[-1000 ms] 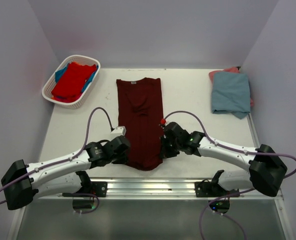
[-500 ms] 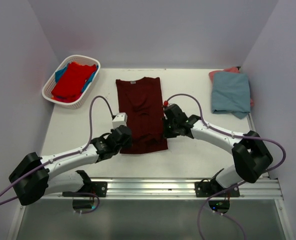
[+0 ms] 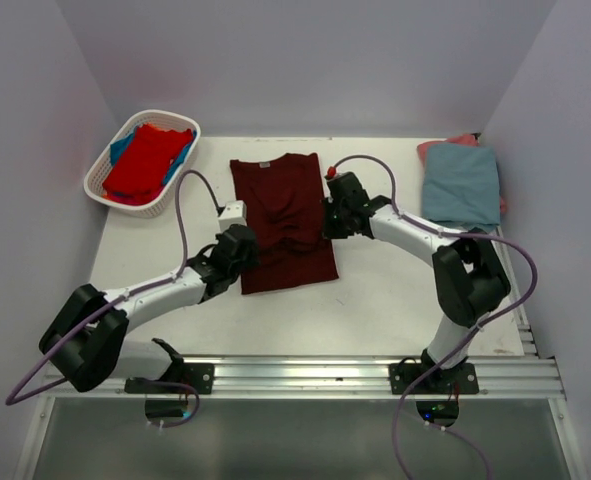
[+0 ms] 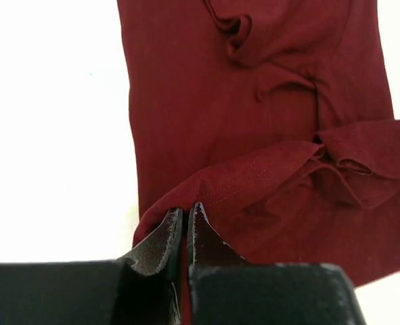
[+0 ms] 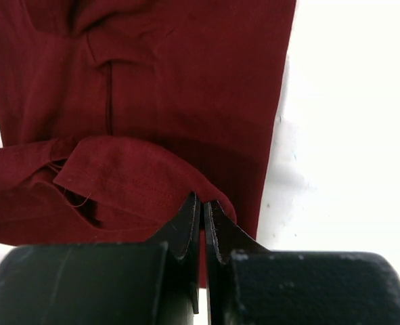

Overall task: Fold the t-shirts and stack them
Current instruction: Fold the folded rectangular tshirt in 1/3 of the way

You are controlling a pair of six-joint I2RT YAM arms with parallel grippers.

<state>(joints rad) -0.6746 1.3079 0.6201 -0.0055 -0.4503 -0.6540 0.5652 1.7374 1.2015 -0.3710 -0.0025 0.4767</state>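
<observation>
Tabletop point(image 3: 405, 285): maroon t-shirt point(image 3: 280, 215) near-to-far, collar far

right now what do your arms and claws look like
The left arm and right arm are white tubes with bulky black joints. A lilac cable loops from each wrist. The left claw and right claw have black wedge fingers tapering to thin tips.

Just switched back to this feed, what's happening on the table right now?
Both arms are mid-fold on the maroon t-shirt. The left gripper and the right gripper are each shut on a corner of its bottom hem. The hem is doubled partway over the body, and the collar end lies flat on the table. At far right, a folded grey-blue t-shirt lies on a salmon pink t-shirt. A red t-shirt and a blue t-shirt sit in the white basket.
</observation>
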